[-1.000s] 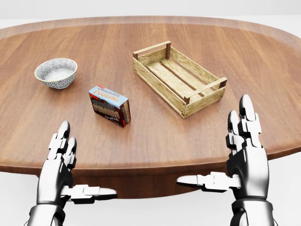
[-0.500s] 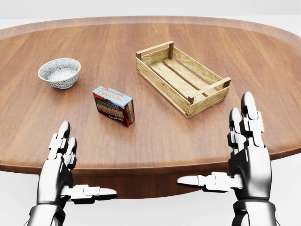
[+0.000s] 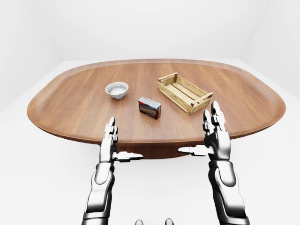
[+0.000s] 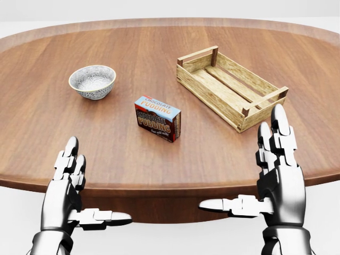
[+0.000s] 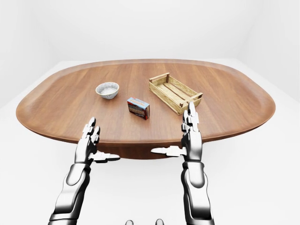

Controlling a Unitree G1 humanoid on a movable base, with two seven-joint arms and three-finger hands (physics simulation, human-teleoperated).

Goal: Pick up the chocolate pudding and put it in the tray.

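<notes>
The chocolate pudding box (image 4: 158, 118), blue on top with dark sides, lies on the wooden table (image 4: 159, 48) near the middle of the head view. To its upper right sits the wooden slatted tray (image 4: 232, 87), with nothing in it. My left hand (image 4: 79, 186) hovers at the table's near edge, below and left of the box, fingers spread and open. My right hand (image 4: 260, 175) is held up at the lower right, below the tray, also open. Neither hand touches anything.
A patterned white bowl (image 4: 92, 82) stands on the table to the upper left of the pudding box. The oval table's near edge (image 4: 170, 188) runs behind my hands. White floor surrounds the table (image 3: 154, 89).
The whole view has shifted: box, tray and bowl all slid to the right in the head view, so the camera moved left. Both hands keep the same open pose.
</notes>
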